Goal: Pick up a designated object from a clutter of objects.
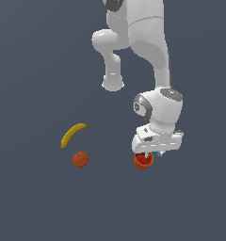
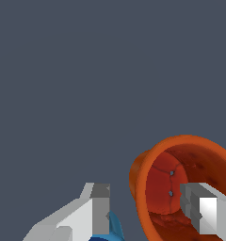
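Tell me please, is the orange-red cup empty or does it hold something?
Empty: the wrist view looks into the orange-red cup and shows only its bare red inside, with one finger in front of it.

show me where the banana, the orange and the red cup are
banana [image 1: 73, 133], exterior view, middle of its curve
orange [image 1: 80, 159], exterior view, centre
red cup [image 2: 173, 188], wrist view, inner wall

Beside the orange-red tapered cup [image 2: 181, 188], which is cut off by the wrist view's edge, only a sliver of the small blue cup [image 2: 112, 229] is seen behind one grey finger. In the exterior view the orange-red cup's [image 1: 143, 161] upper part is hidden by the white arm.
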{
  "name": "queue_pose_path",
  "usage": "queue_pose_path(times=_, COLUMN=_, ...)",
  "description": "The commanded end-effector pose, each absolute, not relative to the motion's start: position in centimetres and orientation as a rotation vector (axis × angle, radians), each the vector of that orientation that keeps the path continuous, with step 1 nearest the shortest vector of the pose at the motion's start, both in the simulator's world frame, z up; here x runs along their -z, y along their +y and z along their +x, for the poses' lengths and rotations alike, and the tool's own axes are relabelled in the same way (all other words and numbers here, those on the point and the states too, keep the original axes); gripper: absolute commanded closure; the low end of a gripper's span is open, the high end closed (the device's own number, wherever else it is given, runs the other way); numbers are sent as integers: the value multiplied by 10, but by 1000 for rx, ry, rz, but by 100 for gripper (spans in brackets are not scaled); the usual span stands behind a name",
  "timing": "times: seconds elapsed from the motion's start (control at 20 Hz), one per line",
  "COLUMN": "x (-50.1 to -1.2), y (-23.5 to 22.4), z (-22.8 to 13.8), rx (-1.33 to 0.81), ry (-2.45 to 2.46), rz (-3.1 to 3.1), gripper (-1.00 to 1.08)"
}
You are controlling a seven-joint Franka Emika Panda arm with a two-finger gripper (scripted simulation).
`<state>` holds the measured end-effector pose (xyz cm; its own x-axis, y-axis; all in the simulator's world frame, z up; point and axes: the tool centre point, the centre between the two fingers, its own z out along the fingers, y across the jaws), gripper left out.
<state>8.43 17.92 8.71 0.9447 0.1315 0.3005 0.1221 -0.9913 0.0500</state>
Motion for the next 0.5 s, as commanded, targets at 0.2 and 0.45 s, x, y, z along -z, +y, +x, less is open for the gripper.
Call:
queue_pose_path(times=0.2, x=-70, y=179, z=89, rx=-478, ry=201, rz=3067, gripper=-20)
queue_pose_path(times=0.45, x=-69, y=179, z=89, rx=-478, ry=201, rz=3067, gripper=108)
